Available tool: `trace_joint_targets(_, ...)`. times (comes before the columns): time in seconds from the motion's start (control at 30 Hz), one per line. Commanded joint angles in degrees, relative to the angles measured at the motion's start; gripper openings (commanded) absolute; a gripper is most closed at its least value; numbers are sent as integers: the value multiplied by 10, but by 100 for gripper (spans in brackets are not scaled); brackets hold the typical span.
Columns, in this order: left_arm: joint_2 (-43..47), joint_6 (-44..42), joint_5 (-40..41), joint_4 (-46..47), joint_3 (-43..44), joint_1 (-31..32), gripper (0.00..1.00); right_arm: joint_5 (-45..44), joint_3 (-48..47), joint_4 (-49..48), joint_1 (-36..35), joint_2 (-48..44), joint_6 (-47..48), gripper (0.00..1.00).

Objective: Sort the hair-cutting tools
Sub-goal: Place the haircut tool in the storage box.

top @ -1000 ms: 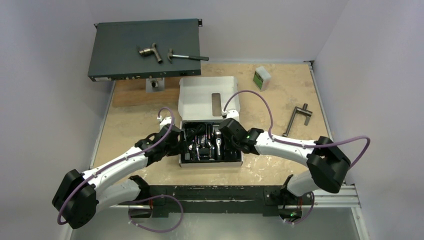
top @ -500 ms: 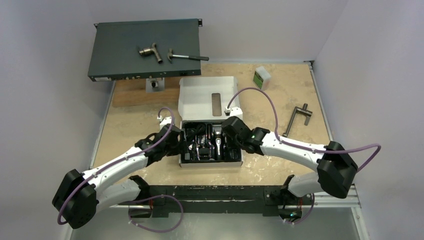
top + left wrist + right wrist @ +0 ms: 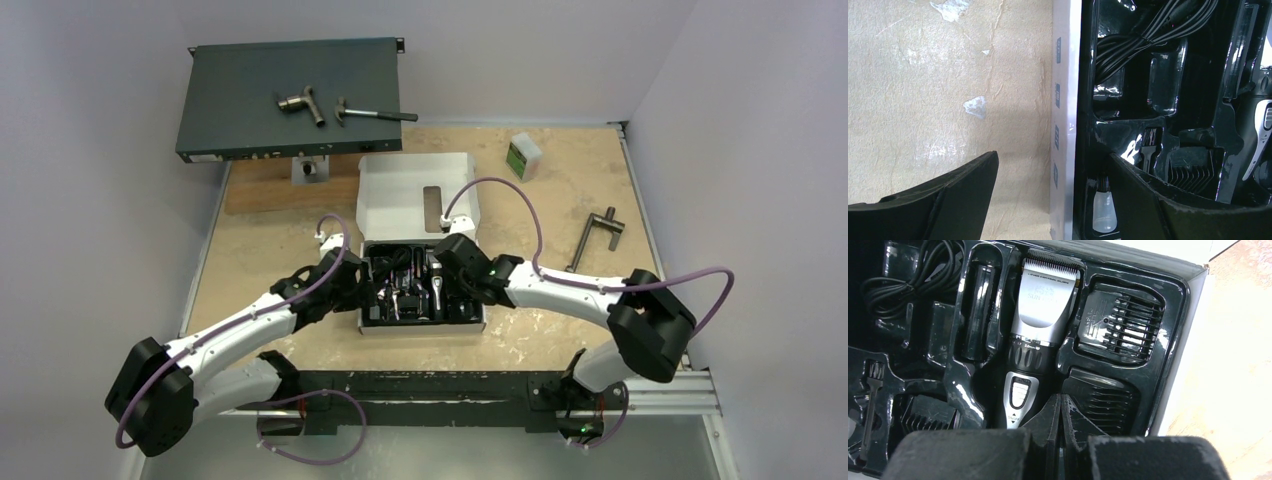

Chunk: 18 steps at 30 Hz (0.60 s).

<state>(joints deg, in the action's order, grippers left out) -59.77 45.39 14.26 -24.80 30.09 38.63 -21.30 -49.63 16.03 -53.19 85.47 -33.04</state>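
Observation:
The hair-cutting tools lie in a black moulded tray inside a white box (image 3: 415, 190). A black-and-silver clipper (image 3: 1040, 335) rests in the middle slot. Black comb attachments (image 3: 1120, 322) fill slots to its right (image 3: 1108, 402) and lower left (image 3: 928, 412). A coiled cord (image 3: 913, 275) and a small brush (image 3: 870, 400) lie at the left. My right gripper (image 3: 1061, 400) is shut on nothing, its tips just over the clipper's lower end. My left gripper (image 3: 1052, 160) is open and straddles the box's left wall (image 3: 1060, 100), one finger inside beside a small clear bottle (image 3: 1104, 212).
A dark rack unit (image 3: 250, 95) at the back left carries a pipe fitting (image 3: 302, 103) and a hammer (image 3: 372, 114). A T-shaped metal handle (image 3: 595, 238) lies at the right. A small green-and-white box (image 3: 523, 155) stands at the back. The box lid is folded open toward the back.
The right arm's elbow swung out to the right and came back; its gripper stayed shut over the tray. The left arm has not moved.

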Motion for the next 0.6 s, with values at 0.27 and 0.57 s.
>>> trace_joint_targets(0.27, -6, -5, -6, 21, -10, -1, 80, -19, -38, 46, 4, -108, 19, 0)
trace_joint_targets(0.57, -10, -3, -11, 24, -9, -1, 80, -18, 1, 35, 4, -82, 7, 0)
